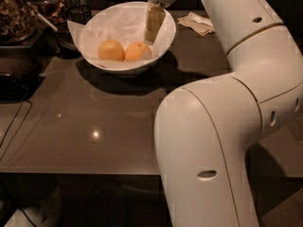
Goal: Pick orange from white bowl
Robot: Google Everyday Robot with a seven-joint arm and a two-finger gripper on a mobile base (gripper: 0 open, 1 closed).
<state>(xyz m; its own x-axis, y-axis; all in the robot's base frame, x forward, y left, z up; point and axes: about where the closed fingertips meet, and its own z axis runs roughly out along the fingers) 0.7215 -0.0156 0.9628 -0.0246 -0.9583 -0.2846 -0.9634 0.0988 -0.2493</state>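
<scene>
The white bowl (93,51), lined with crumpled white paper, stands at the far side of the dark table. Two round fruits lie side by side in it. The orange (137,52), the deeper reddish one, is on the right. A paler, yellower fruit (111,50) is on the left. My gripper (150,39) hangs down over the bowl's right half. Its tip is just above and slightly right of the orange, very close to it. It holds nothing that I can see.
A crumpled napkin (199,22) lies right of the bowl. A jar of snacks (16,13) and dark containers (71,27) crowd the back left. A black object (14,77) and a cable (16,122) sit at the left edge. My white arm (227,126) fills the right foreground.
</scene>
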